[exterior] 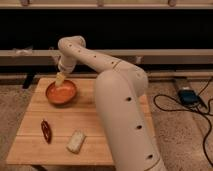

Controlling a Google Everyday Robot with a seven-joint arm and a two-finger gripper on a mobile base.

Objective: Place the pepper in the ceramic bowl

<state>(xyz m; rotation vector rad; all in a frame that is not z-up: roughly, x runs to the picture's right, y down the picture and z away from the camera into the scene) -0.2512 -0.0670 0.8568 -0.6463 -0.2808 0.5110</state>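
Camera view: my gripper (pixel 60 79) hangs at the end of my white arm (pixel 117 95), over the far-left rim of the round shallow ceramic bowl (pixel 56 98), the one with a glossy orange inside and a brownish-red rim. I can't tell the gripper's state, whether apart, together or clamped on something. It looks to be carrying nothing red.

The small slender dark red pepper (pixel 46 131) lies flat on the light wooden table (pixel 95 117), near the front-left edge and well apart from the bowl. It is not in the bowl and the gripper is not touching it. A pale whitish rectangular block (pixel 76 141) sits just beside the pepper, to its right, nearer the front edge. It's a distractor.

Step, as I judge it: pick not yet done. I'm at the goal end, not the object end, and nothing has been delivered.

Next move needs me to come off the bowl, swing toward the front-left corner and drop low over the pepper. I should line the grasp across its thin body and stay clear of the block. The pepper lies flat and thin, so I'd need to go nearly down to the wood.
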